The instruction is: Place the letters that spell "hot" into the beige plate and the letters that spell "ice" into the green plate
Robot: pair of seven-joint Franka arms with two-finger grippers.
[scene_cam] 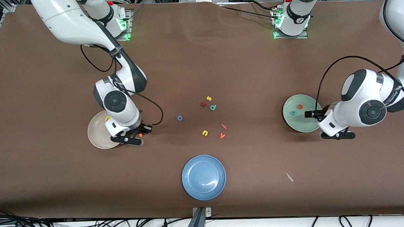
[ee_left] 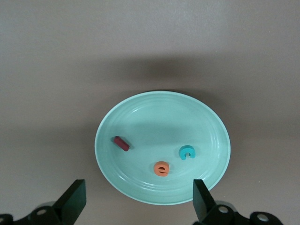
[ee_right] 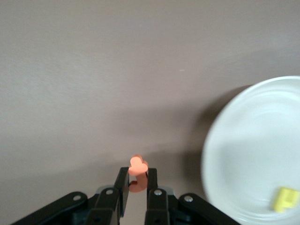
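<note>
Orange "t" (ee_right: 137, 169) clamped in right end effector (ee_right: 137, 186) beside beige plate (ee_right: 243, 154); left end effector (ee_left: 136, 199) apart.

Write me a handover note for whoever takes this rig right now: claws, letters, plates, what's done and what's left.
Right claw: shut on the small orange toy letter "t", just off the rim of the round beige plate, not yet over it.
Left claw: open, empty, waiting above the round pale green plate.
Done: dark red bar "i", teal "c" and orange "e" all lie in the green plate. Yellow "h" lies in the beige plate.
Left: drop the "t" into the beige plate, then fetch the blue ring "o" from mid-table.
</note>
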